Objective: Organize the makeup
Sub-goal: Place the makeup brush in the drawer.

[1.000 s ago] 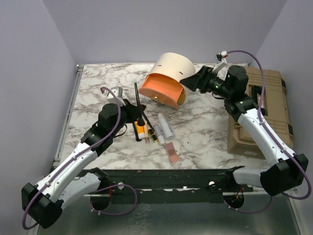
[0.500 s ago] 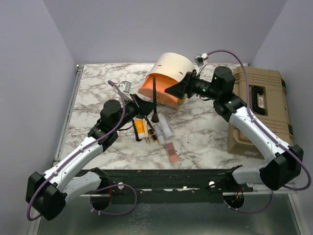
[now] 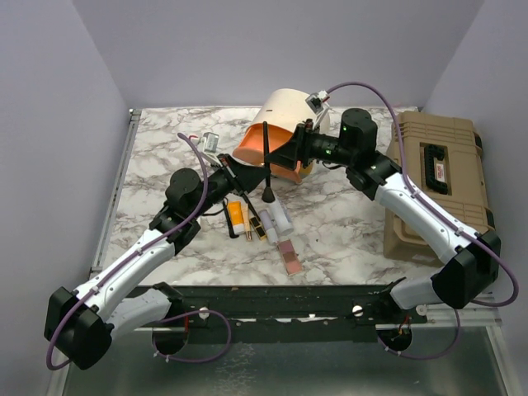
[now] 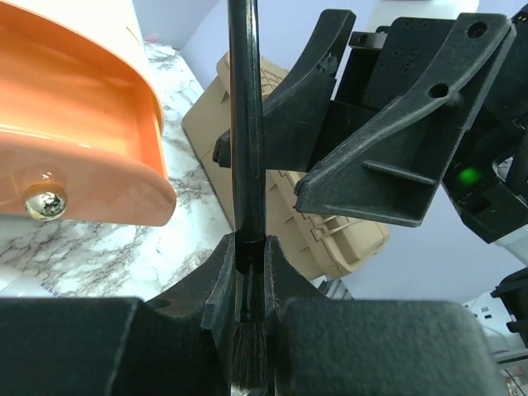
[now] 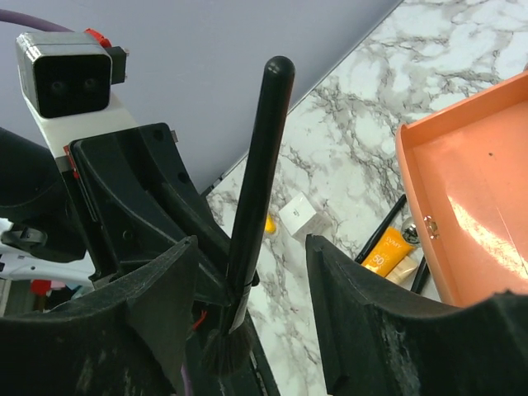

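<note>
My left gripper (image 3: 257, 181) is shut on a black makeup brush (image 3: 266, 157), gripped just above the bristles with the handle pointing up (image 4: 246, 124). In the left wrist view the jaws (image 4: 249, 252) pinch the ferrule. My right gripper (image 3: 286, 152) is open with the brush handle (image 5: 260, 165) between its fingers, closer to the left finger (image 5: 165, 305) and not pressed by either. Its own midpoint (image 5: 252, 318) lies low on the handle. On the marble lie an orange tube (image 3: 237, 216), white tubes (image 3: 276, 219), lipsticks (image 3: 256, 228) and a pink palette (image 3: 289, 257).
The big cream case (image 3: 289, 111) with the orange inside (image 3: 256, 148) stands upright just behind both grippers. A tan toolbox (image 3: 437, 177) stands at the right edge. A small white square compact (image 5: 301, 216) sits on the marble beyond the left arm.
My left gripper has carried the brush up and right toward the case. The right gripper has swung left around the handle and its jaws have narrowed.
</note>
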`<state>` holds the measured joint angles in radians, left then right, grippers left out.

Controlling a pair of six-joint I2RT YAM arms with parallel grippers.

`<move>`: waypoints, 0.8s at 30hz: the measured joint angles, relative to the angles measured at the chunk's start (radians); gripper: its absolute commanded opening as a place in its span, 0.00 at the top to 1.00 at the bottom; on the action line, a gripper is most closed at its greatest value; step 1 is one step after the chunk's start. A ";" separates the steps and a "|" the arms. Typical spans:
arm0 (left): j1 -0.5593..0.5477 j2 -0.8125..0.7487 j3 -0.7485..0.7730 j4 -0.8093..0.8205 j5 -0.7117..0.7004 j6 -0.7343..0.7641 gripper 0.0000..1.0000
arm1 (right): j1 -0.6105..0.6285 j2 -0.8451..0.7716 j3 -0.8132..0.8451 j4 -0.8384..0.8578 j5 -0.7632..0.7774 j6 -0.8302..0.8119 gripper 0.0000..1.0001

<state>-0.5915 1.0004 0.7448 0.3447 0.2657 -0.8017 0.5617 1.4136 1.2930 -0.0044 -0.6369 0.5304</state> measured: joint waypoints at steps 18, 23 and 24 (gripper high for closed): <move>0.000 -0.006 -0.026 0.052 0.000 -0.032 1.00 | 0.011 0.033 0.000 0.011 -0.028 0.019 0.64; 0.000 -0.013 -0.040 0.054 -0.002 -0.033 1.00 | 0.015 0.043 0.000 0.014 -0.042 0.028 0.69; 0.000 -0.014 -0.040 0.055 -0.002 -0.033 1.00 | 0.015 0.043 0.000 0.015 -0.042 0.027 0.72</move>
<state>-0.5915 0.9863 0.7044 0.3996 0.2642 -0.8349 0.5770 1.4567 1.2930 0.0109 -0.6792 0.5579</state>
